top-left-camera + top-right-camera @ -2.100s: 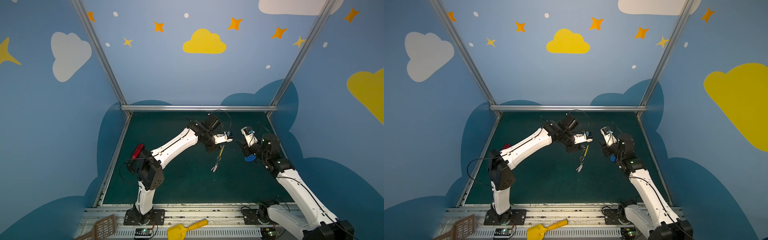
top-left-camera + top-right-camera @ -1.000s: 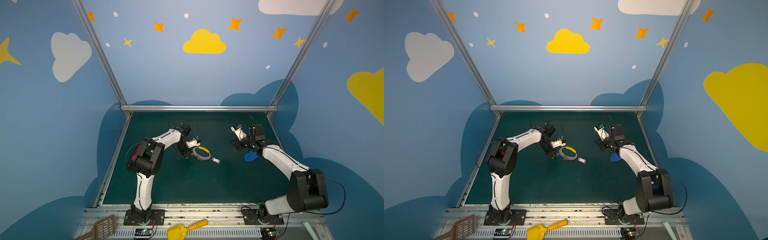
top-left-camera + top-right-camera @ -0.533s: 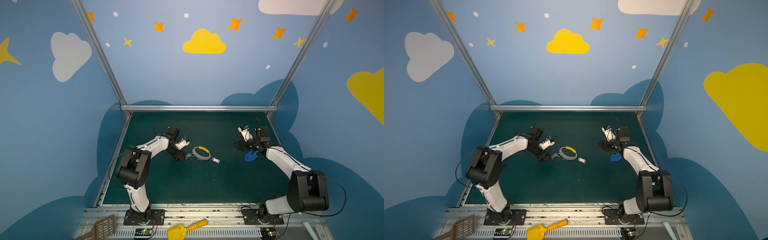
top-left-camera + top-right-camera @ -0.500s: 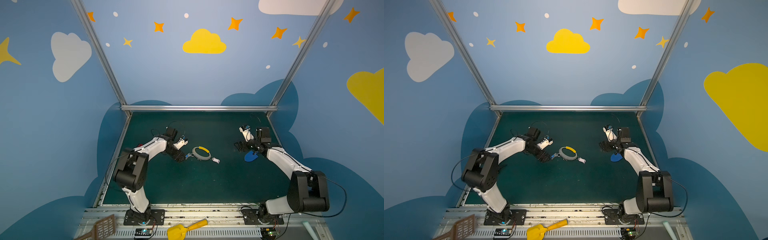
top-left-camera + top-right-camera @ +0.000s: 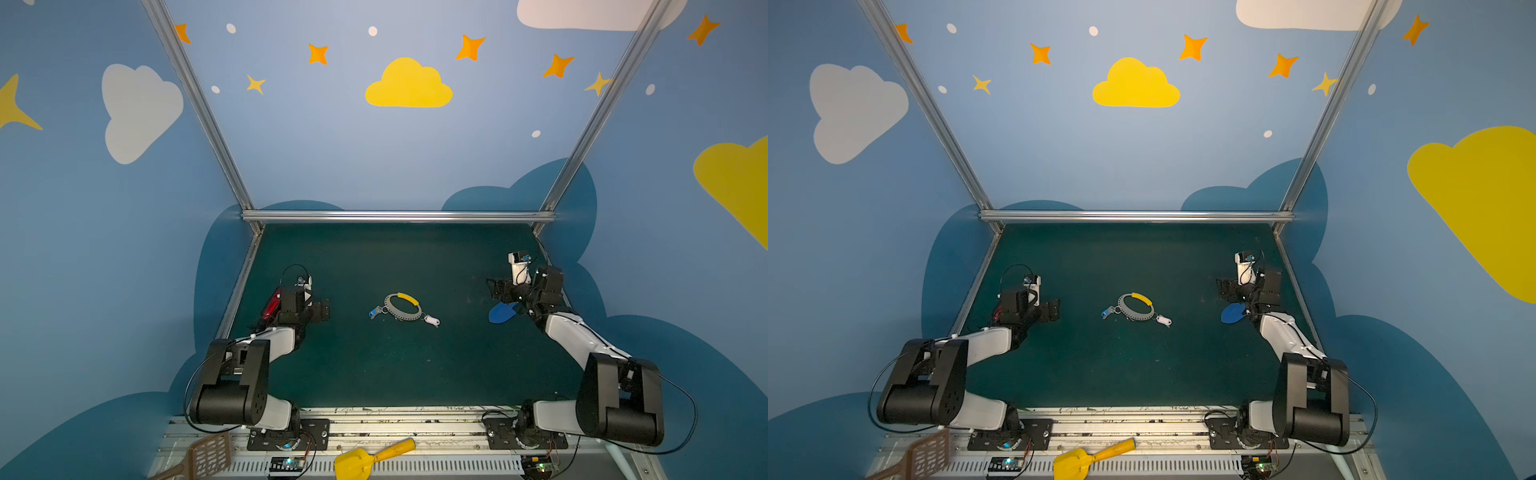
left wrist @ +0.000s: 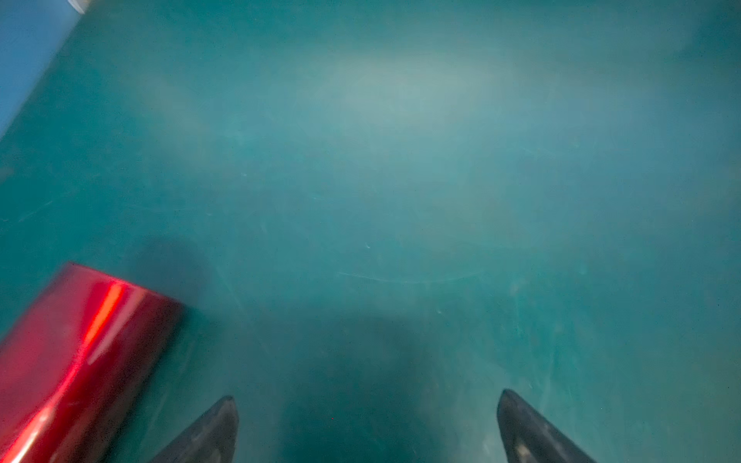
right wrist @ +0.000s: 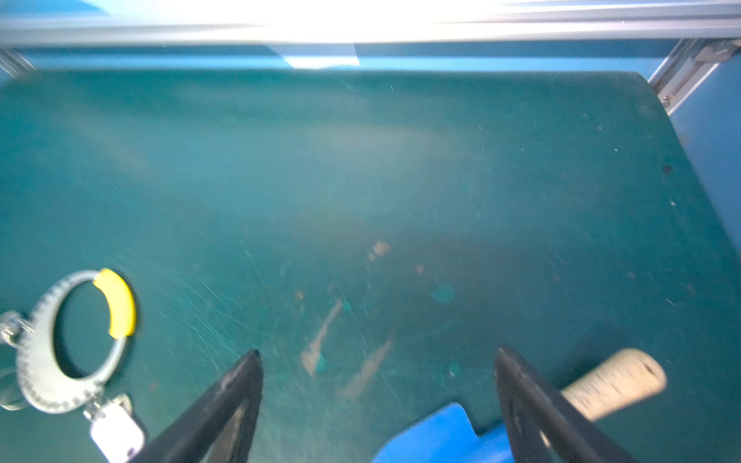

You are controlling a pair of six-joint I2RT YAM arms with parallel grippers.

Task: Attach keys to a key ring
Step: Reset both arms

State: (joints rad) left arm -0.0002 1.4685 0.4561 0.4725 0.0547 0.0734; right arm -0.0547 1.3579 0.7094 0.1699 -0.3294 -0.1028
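The key ring [image 5: 402,307] [image 5: 1136,307], a dark-grey hoop with a yellow sleeve, lies flat in the middle of the green mat. The blue-tagged key [image 5: 375,311] hangs off its left side and the white fob [image 5: 432,320] off its right. In the right wrist view the key ring [image 7: 72,340] and the fob [image 7: 116,431] show to one side. My left gripper [image 5: 322,309] [image 6: 365,397] is open and empty over bare mat, well left of the ring. My right gripper [image 5: 496,289] [image 7: 377,352] is open and empty, well right of it.
A red gadget [image 5: 272,303] [image 6: 80,352] lies beside the left gripper near the left wall. A flat blue piece [image 5: 503,311] [image 7: 433,437] with a beige handle [image 7: 613,381] lies just under the right gripper. A yellow scoop [image 5: 365,459] and brown spatula [image 5: 203,457] rest on the front rail.
Both arms have drawn back from the middle toward their own sides. Both grippers have gone from shut to open. The key ring with its keys now lies alone on the mat.
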